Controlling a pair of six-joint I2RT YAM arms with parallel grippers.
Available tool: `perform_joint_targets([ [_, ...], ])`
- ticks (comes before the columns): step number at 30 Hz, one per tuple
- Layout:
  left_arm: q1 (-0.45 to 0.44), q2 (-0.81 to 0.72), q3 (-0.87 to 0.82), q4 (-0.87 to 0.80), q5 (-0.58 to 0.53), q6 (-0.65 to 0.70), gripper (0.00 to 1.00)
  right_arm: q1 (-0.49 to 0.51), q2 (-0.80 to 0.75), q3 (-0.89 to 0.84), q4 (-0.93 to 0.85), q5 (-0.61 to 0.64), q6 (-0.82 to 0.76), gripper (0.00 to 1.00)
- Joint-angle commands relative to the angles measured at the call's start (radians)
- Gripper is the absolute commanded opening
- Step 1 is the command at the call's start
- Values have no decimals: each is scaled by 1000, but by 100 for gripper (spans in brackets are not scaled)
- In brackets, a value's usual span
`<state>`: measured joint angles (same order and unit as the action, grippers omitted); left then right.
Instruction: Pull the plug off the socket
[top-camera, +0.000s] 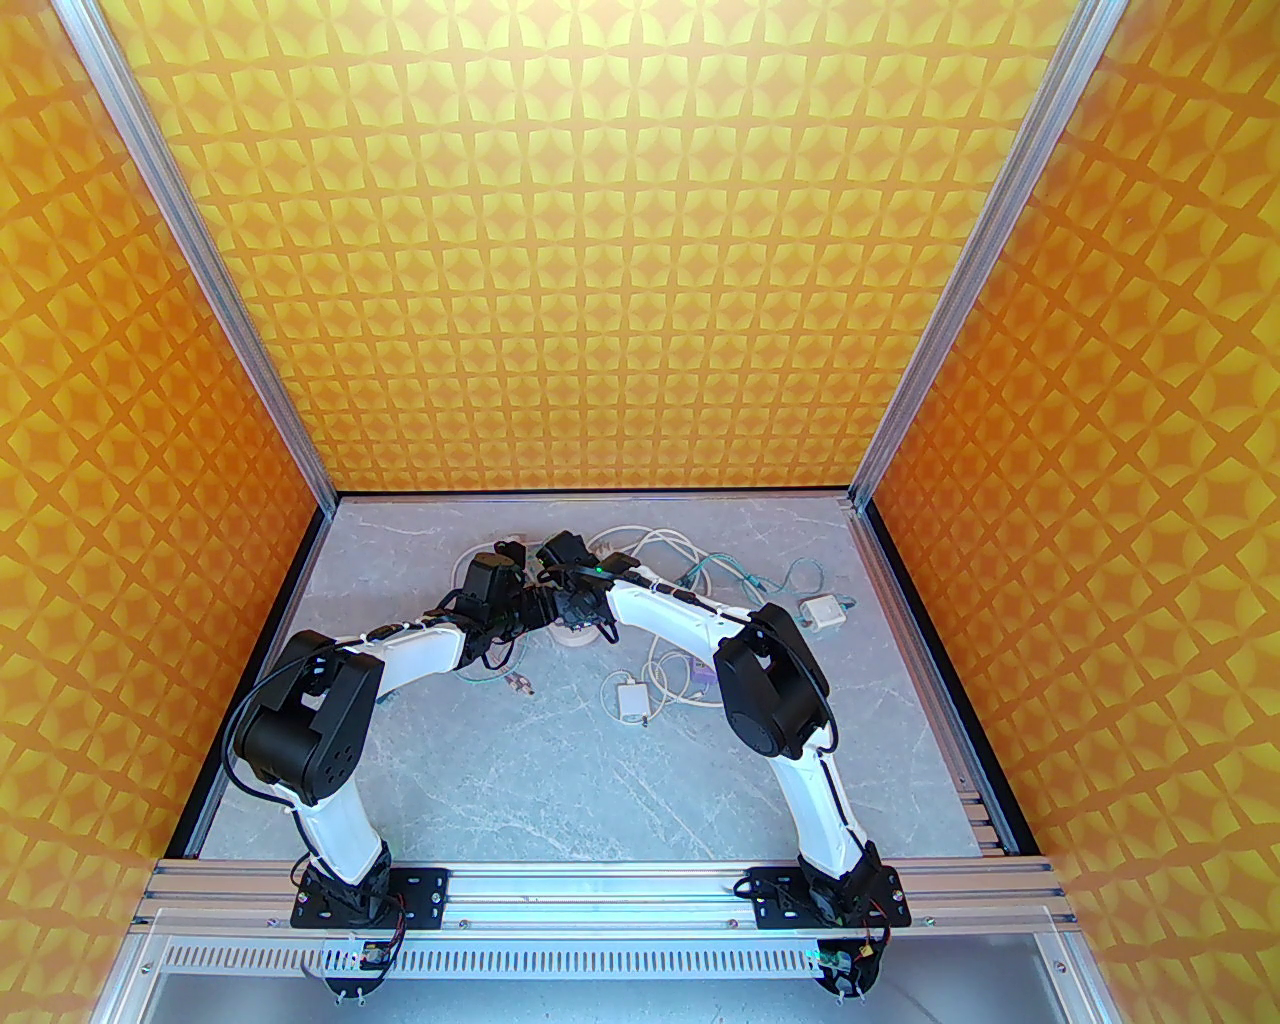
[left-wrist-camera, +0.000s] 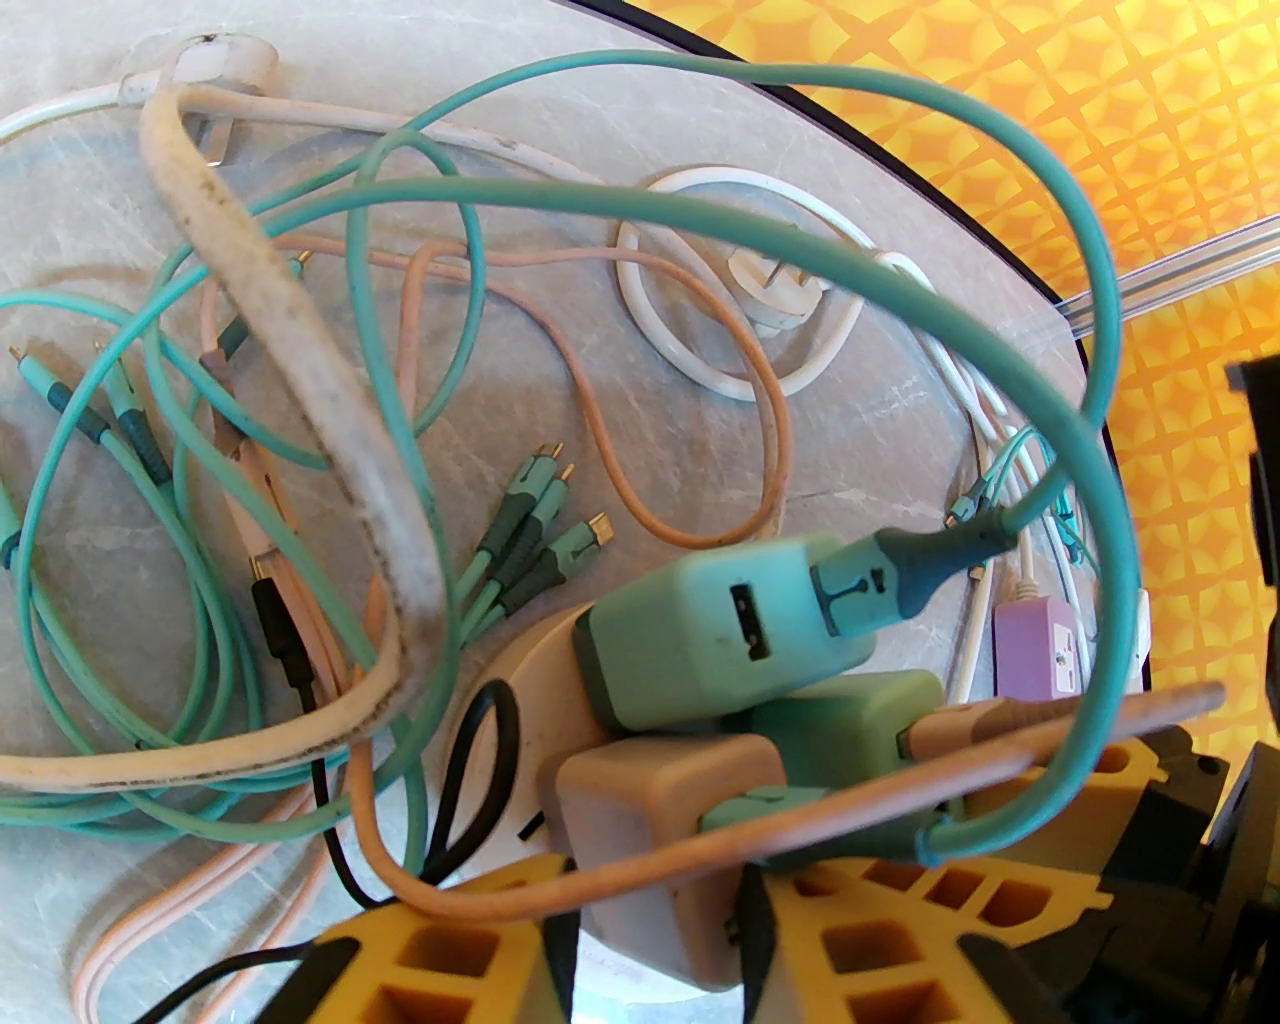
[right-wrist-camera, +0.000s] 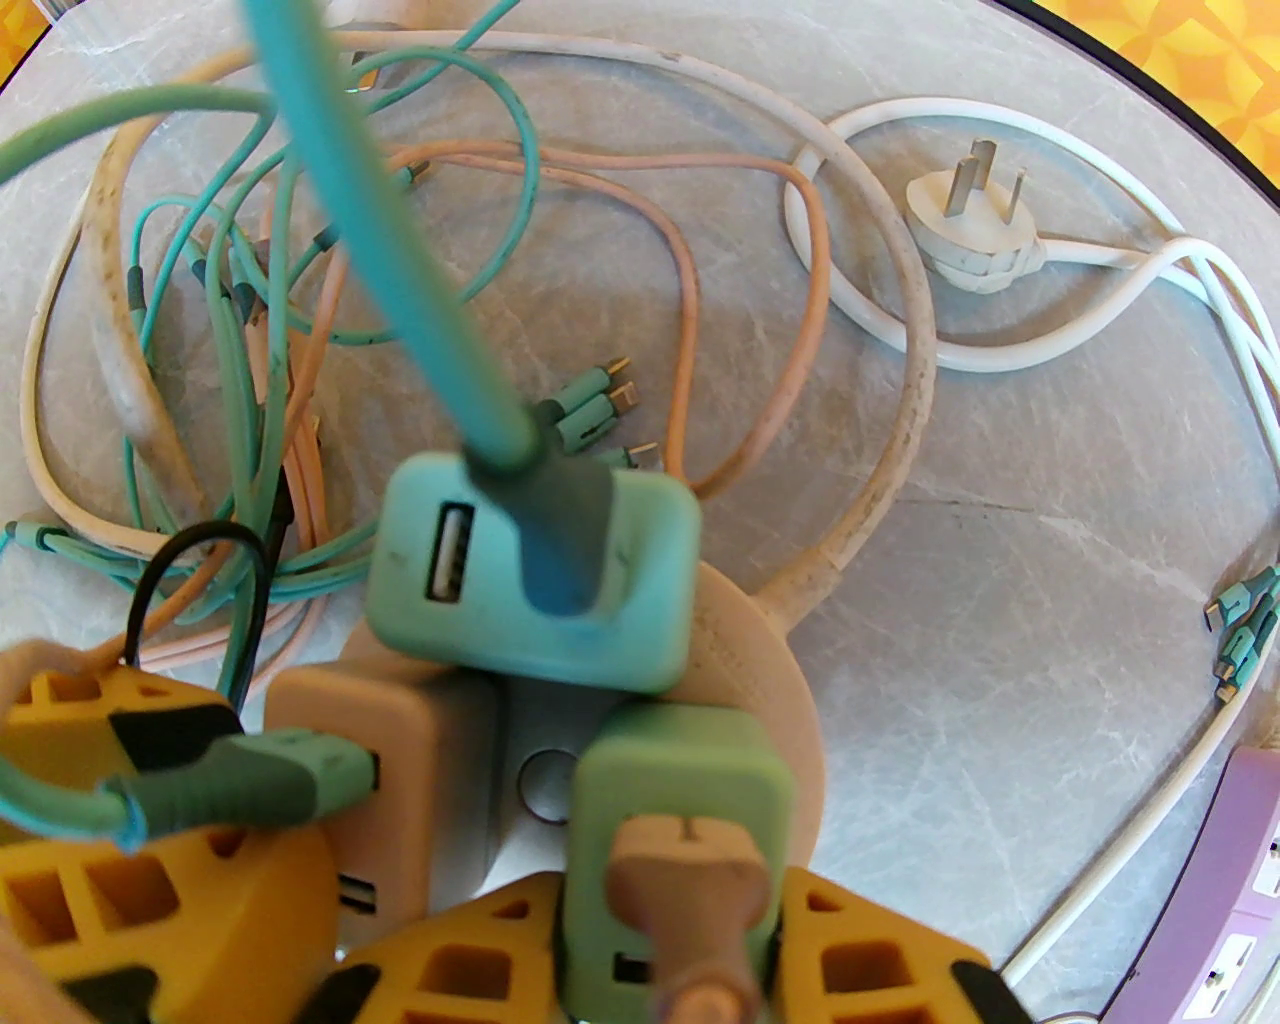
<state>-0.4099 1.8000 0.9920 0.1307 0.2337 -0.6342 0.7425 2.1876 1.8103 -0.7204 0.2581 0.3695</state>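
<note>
Right wrist view: right hand (right-wrist-camera: 670, 930) pinches green plug (right-wrist-camera: 680, 790) by its flat sides; left hand (left-wrist-camera: 665, 900) clamps beige plug (left-wrist-camera: 650, 790) alongside. Both seated in round socket (right-wrist-camera: 775, 700) on worktop (right-wrist-camera: 1000, 600). Likely rigid, light, slick plastic; grip body, not soft peach cable (right-wrist-camera: 680, 860), pull straight.

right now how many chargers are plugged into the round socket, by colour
teal charger: 1
green charger: 1
beige charger: 1
total: 3, all on the round socket
</note>
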Motion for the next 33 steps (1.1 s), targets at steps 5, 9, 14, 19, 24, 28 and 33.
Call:
perform_joint_targets([
  [5,-18,86,-32,-193,-68,38,33,-31,-116,-73,137,-218,48,3],
  [9,-18,88,-33,-193,-70,40,33,-36,-123,-84,144,-218,50,3],
  [14,-18,91,-29,-194,-70,39,33,60,-87,25,50,-37,-57,4],
  [19,-21,95,-24,-200,-69,40,33,72,-45,64,26,-34,-55,3],
  [24,-21,96,-24,-206,-78,51,33,15,-80,-11,88,-144,14,3],
  [28,-21,98,-27,-208,-78,51,33,-58,-142,-126,197,-267,86,3],
  [33,-24,98,-27,-207,-84,52,33,-27,-145,-85,151,-205,33,3],
])
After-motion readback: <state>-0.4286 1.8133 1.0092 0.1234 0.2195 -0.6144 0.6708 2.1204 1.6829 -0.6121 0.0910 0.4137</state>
